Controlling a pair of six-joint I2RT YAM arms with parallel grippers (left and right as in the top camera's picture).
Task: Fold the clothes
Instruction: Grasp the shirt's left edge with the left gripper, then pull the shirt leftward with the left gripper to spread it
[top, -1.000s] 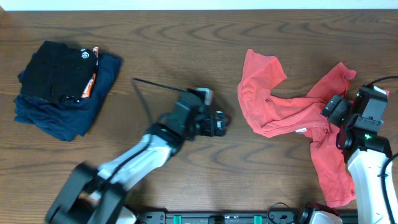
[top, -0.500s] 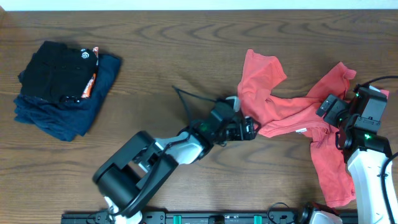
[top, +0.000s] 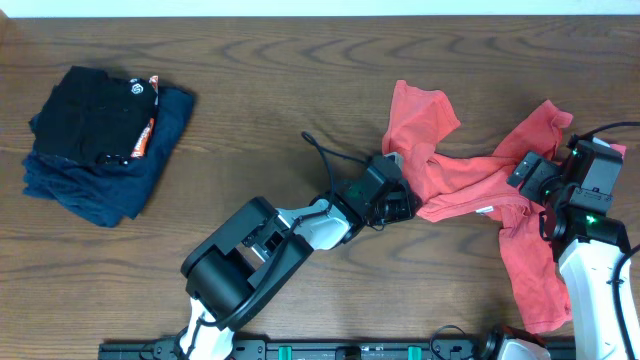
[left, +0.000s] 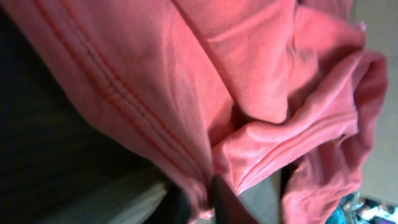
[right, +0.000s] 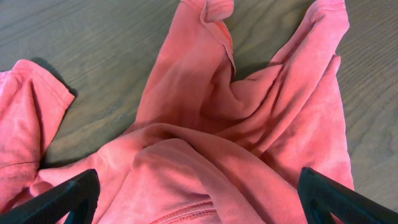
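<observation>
The clothes (top: 450, 175) are a coral-red T-shirt lying crumpled on the right half of the table, with one part trailing toward the front edge. My left gripper (top: 400, 205) is at the shirt's left edge. In the left wrist view the gripper (left: 199, 196) is shut on a stitched fold of the coral fabric (left: 249, 81). My right gripper (top: 528, 172) hovers over the shirt's right side. Its dark fingertips (right: 62, 199) stand wide open above the bunched cloth (right: 205, 124), with nothing between them.
A folded black garment (top: 90, 115) lies on a folded navy-blue one (top: 120, 185) at the table's far left. A thin black cable (top: 320, 155) loops up behind the left arm. Bare brown wood (top: 250, 80) lies between the stack and the shirt.
My left arm has swept right from the middle of the table to the shirt's left edge, and its jaws have shut on the fabric. The right gripper has barely moved.
</observation>
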